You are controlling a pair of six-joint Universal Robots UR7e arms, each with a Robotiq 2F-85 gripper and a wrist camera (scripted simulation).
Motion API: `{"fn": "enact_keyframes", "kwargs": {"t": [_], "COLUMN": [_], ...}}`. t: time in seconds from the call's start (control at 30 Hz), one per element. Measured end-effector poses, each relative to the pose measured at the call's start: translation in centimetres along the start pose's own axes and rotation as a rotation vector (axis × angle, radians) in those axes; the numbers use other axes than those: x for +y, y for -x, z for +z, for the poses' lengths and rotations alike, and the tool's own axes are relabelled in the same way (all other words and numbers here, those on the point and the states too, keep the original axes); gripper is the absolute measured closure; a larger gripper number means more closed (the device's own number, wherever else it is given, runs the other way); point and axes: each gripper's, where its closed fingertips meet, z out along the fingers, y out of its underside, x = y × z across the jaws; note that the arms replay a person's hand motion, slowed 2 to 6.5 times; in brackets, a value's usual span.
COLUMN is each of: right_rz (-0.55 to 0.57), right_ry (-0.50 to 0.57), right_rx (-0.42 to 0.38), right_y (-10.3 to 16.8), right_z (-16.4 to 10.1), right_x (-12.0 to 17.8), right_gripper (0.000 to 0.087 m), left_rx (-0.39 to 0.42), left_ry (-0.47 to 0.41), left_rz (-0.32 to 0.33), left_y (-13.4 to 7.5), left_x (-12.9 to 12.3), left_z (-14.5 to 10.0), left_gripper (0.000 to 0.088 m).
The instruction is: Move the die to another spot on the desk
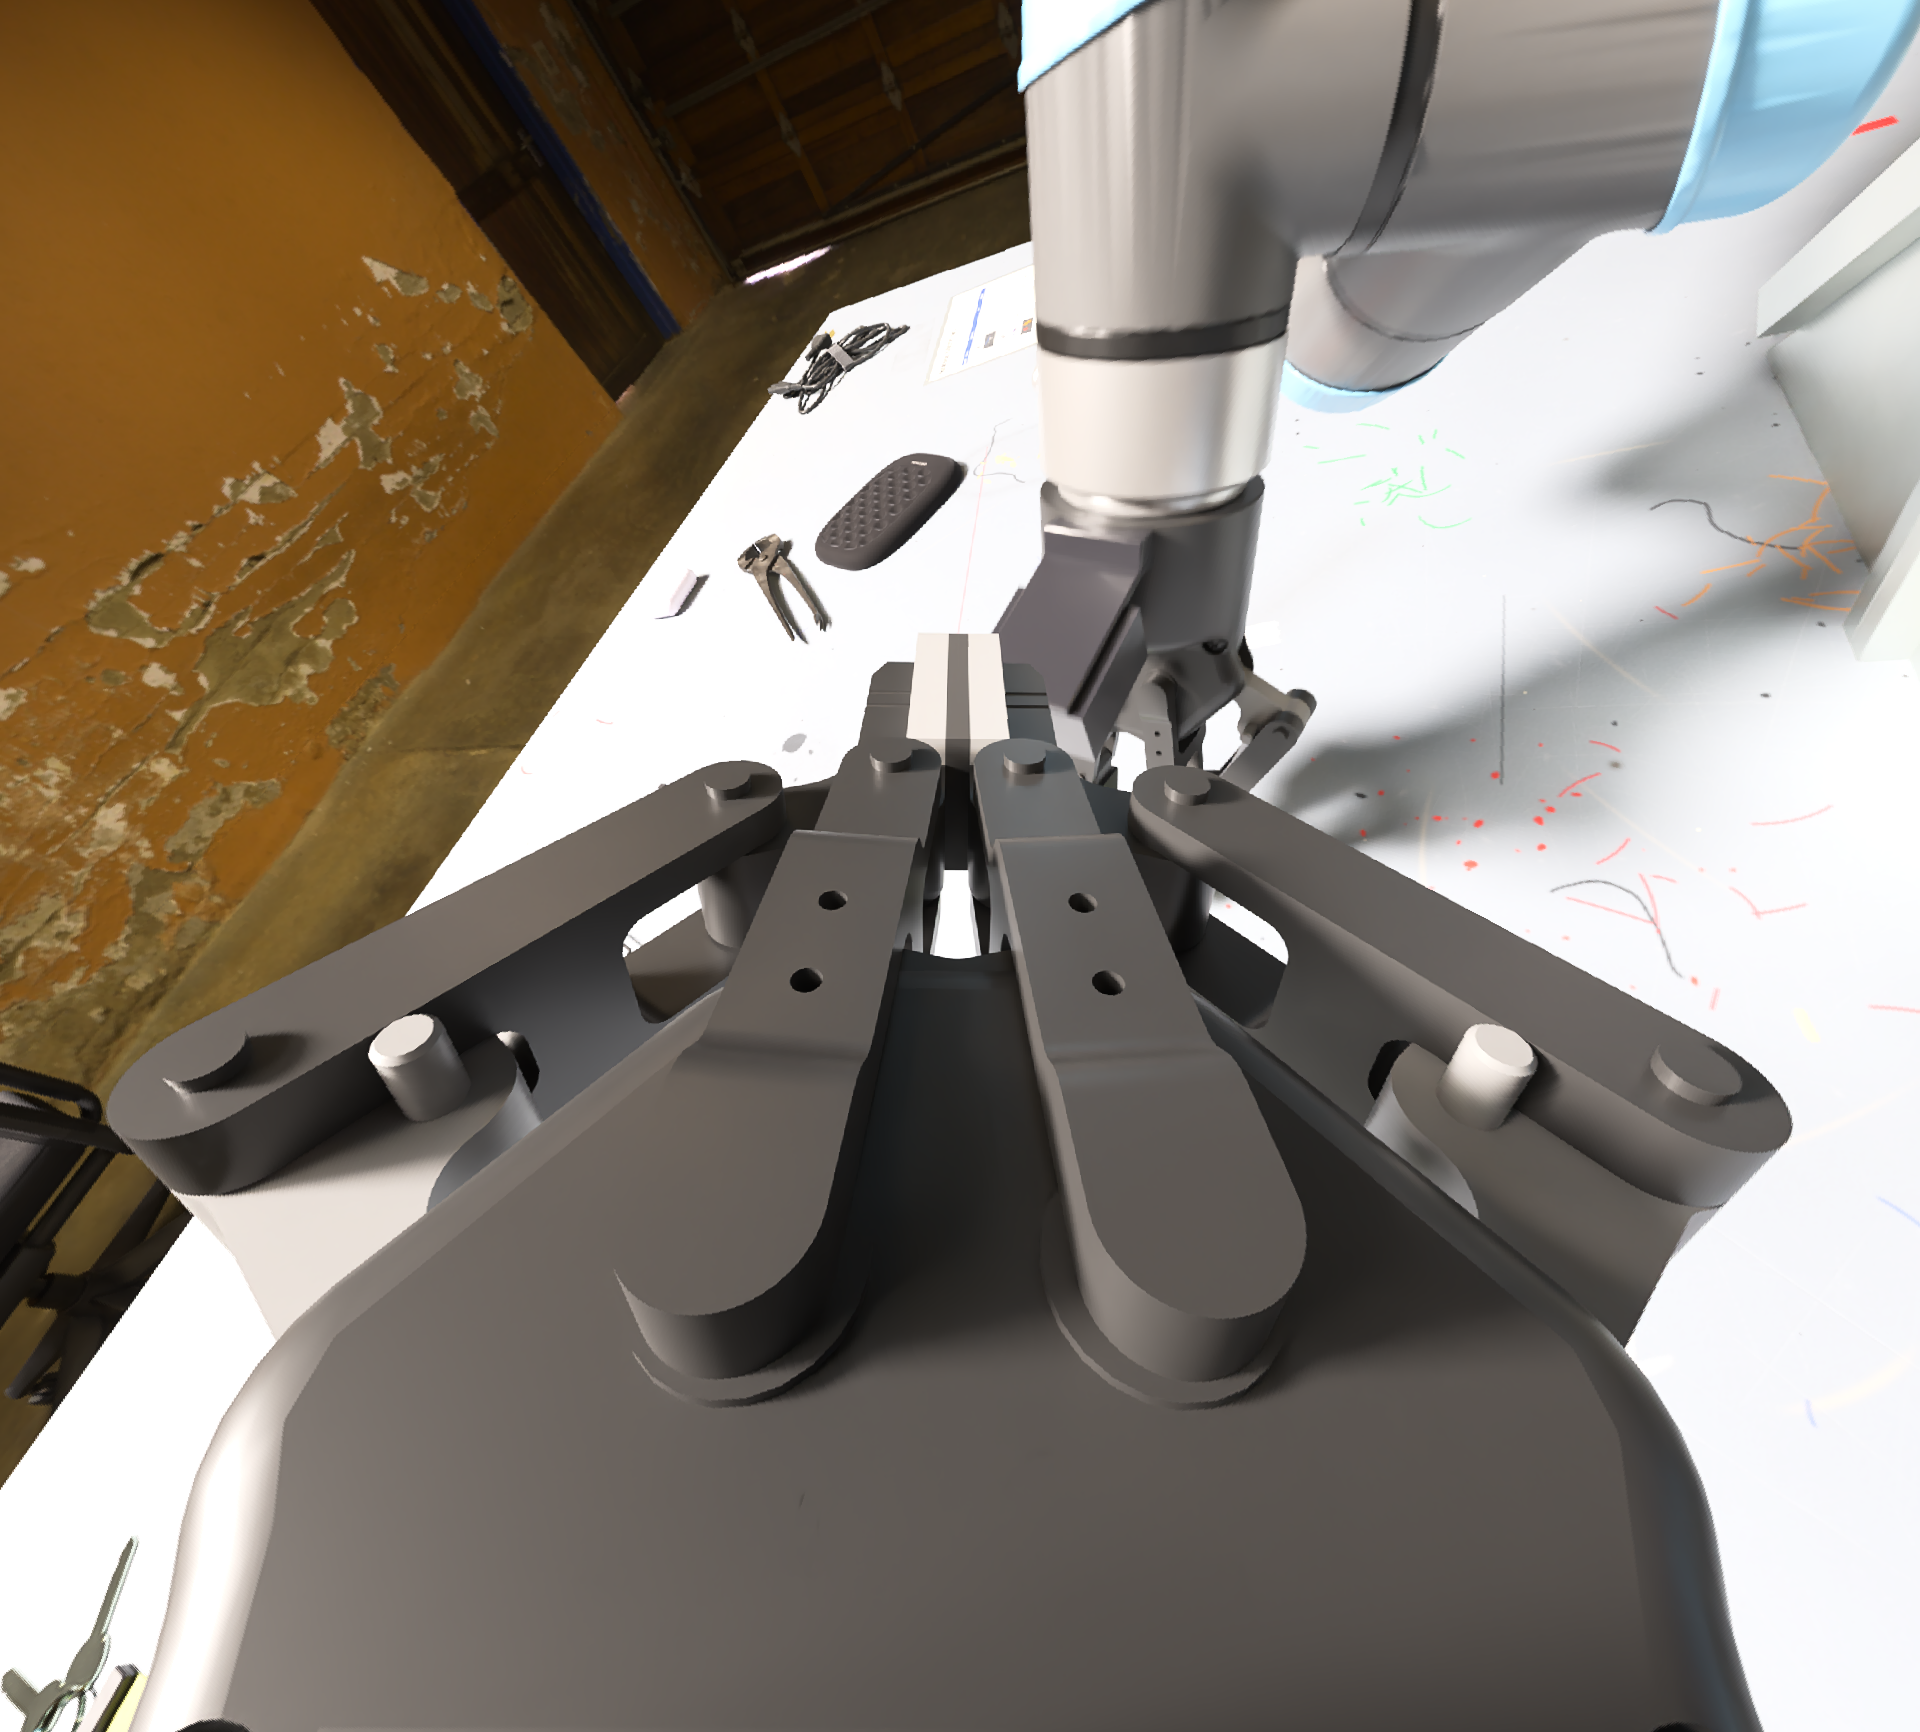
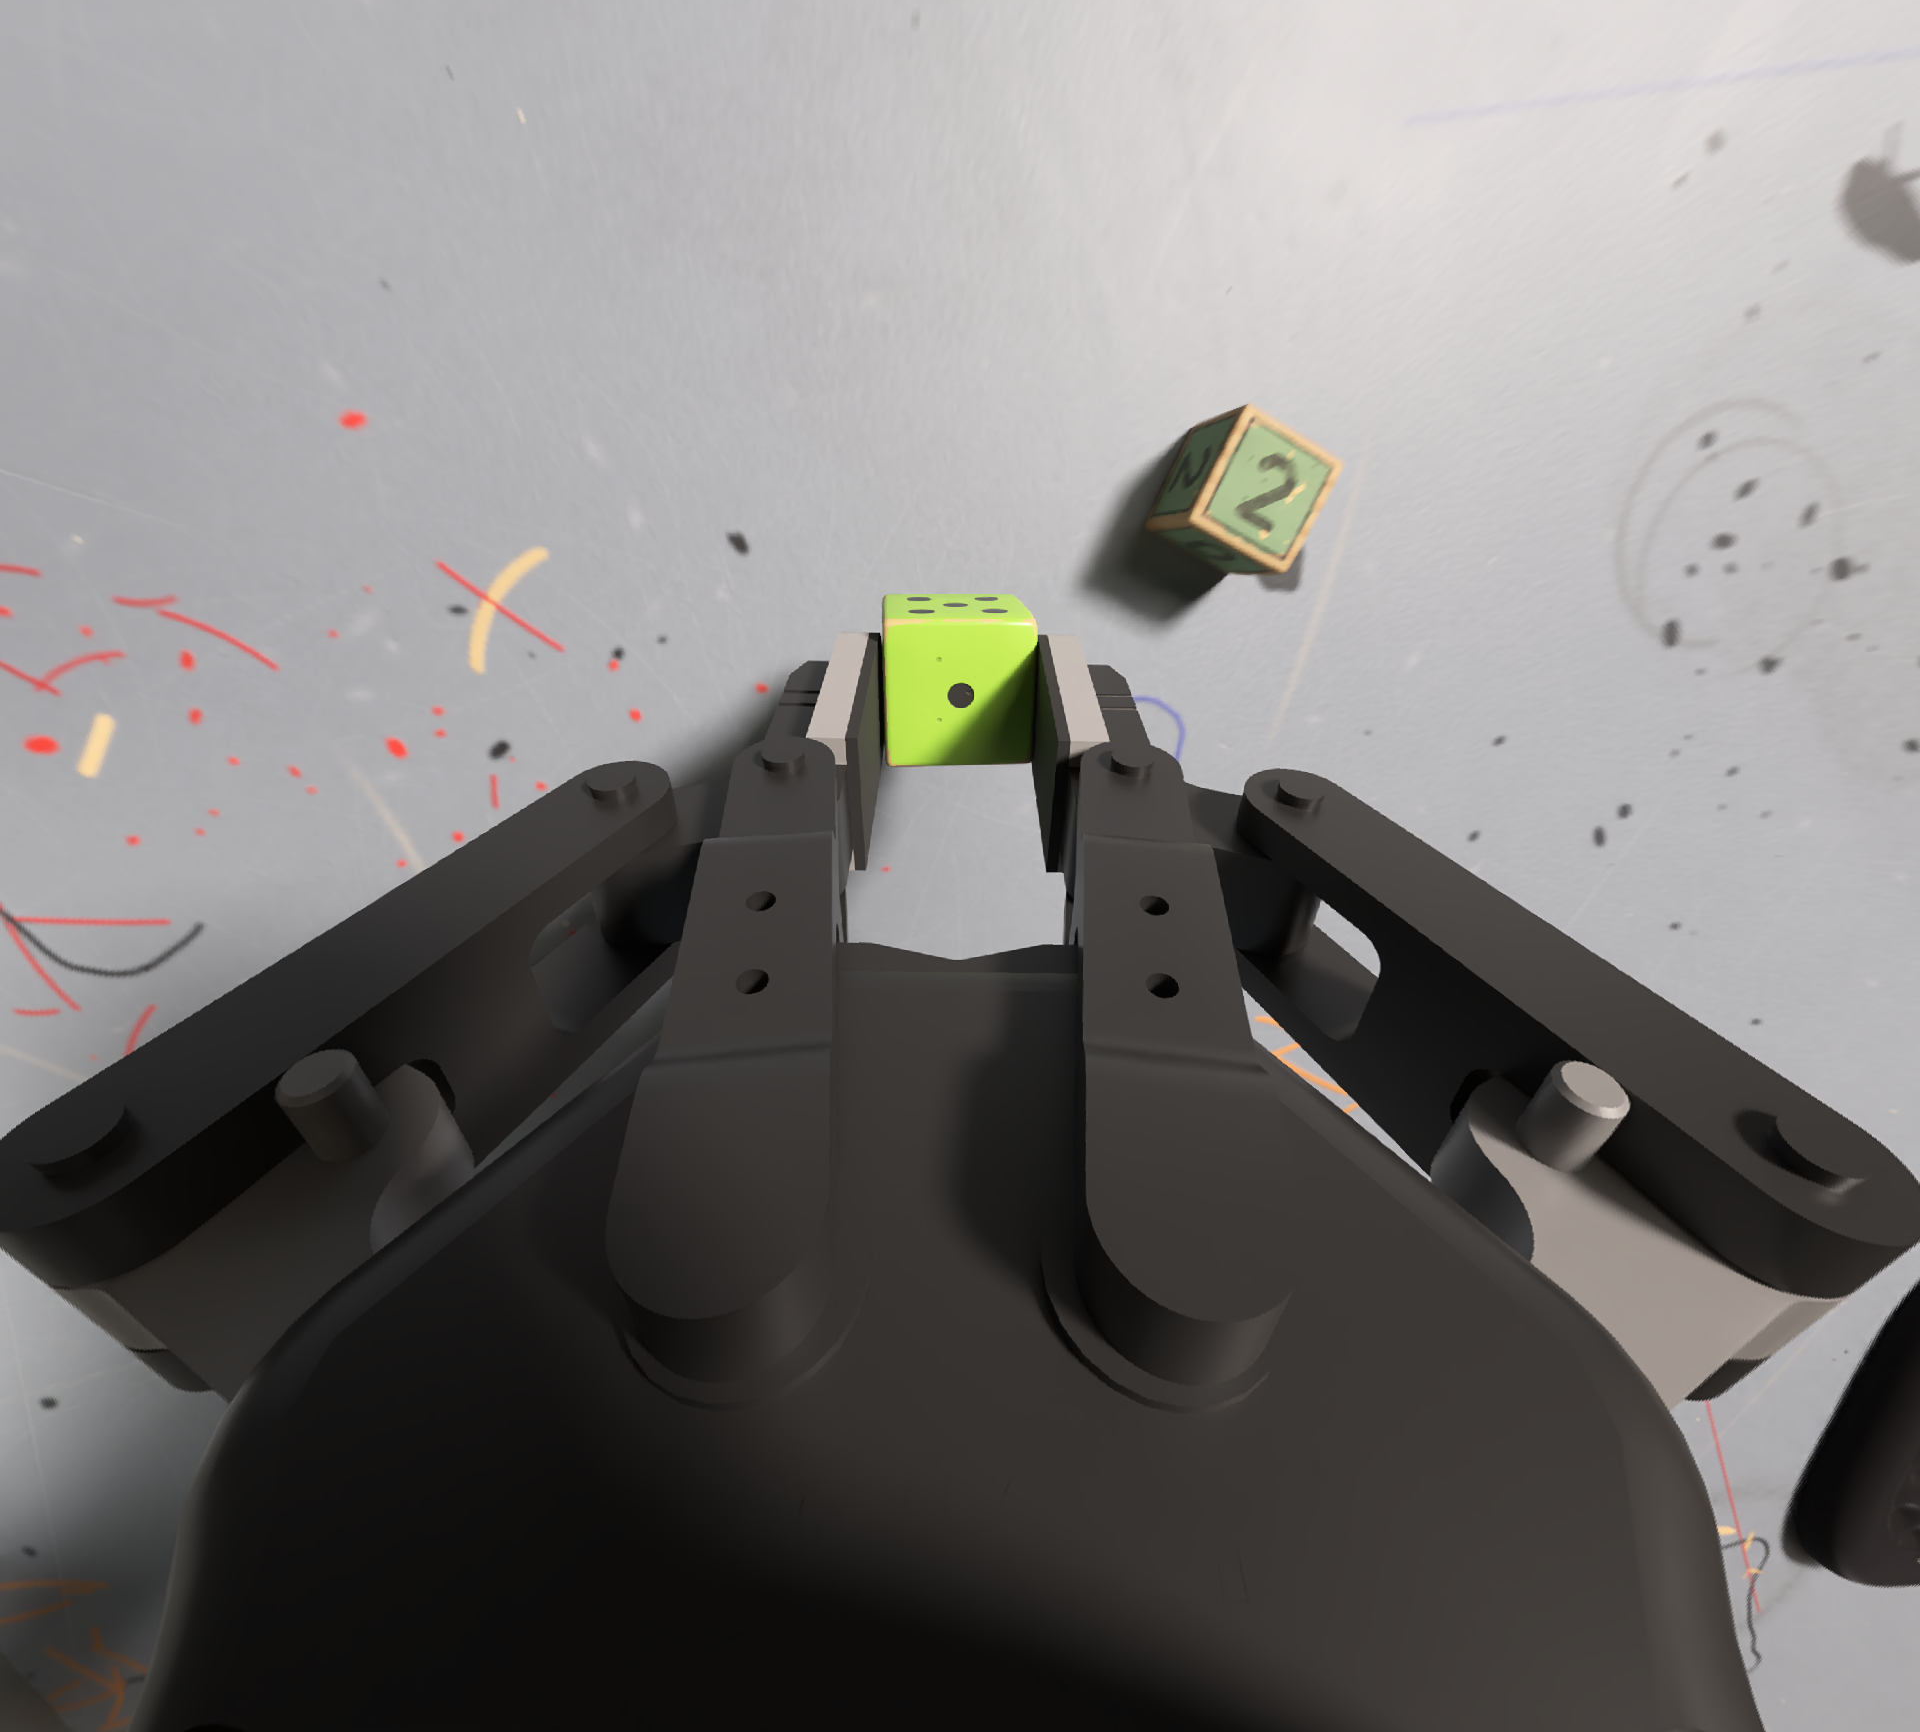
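Observation:
In the right wrist view a lime-green die [image 2: 958,683] with black pips sits between the pads of my right gripper [image 2: 958,714]. Both pads touch its sides, so the gripper is shut on it. The view does not show whether the die rests on the white desk [image 2: 935,228] or hangs just above it. In the left wrist view my left gripper [image 1: 958,685] is shut with its pads together and empty, above the desk [image 1: 1558,747]. The right arm and its gripper [image 1: 1195,726] stand just beyond it, pointing down at the desk. The die is hidden in that view.
A green wooden block [image 2: 1247,493] with a numeral lies on the desk to the right beyond the die. In the left wrist view pliers [image 1: 784,586], a dark oval pad [image 1: 888,510], a cable bundle [image 1: 836,357] and a paper [image 1: 982,332] lie near the desk's left edge.

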Motion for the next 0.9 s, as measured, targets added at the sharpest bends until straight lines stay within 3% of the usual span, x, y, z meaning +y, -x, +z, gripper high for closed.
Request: {"fn": "enact_keyframes", "kwargs": {"t": [0.3,0.53,0.73,0.9], "right_rz": [0.066,0.175,0.319,0.446], "right_ry": [-0.306,-0.492,-0.515,-0.453], "right_rx": [0.149,0.337,0.486,0.532], "right_y": [-1.9,-4.7,-7.3,-8.6], "right_z": [-7.4,-14.2,-18.0,-18.8], "right_x": [-3.0,-2.2,1.7,6.0], "right_gripper": [0.0616,0.0616,0.0616,0.0616], "left_rx": [-0.011,-0.017,-0.019,-0.019], "left_ry": [-0.011,-0.017,-0.02,-0.021], "left_rz": [-0.008,-0.012,-0.01,-0.008], "left_y": [0.4,0.5,0.5,0.4], "left_x": [-0.1,-0.2,-0.3,-0.4], "left_z": [-0.4,-0.6,-0.7,-0.7], "left_gripper": [0.0877,0.0877,0.0877,0.0877]}}
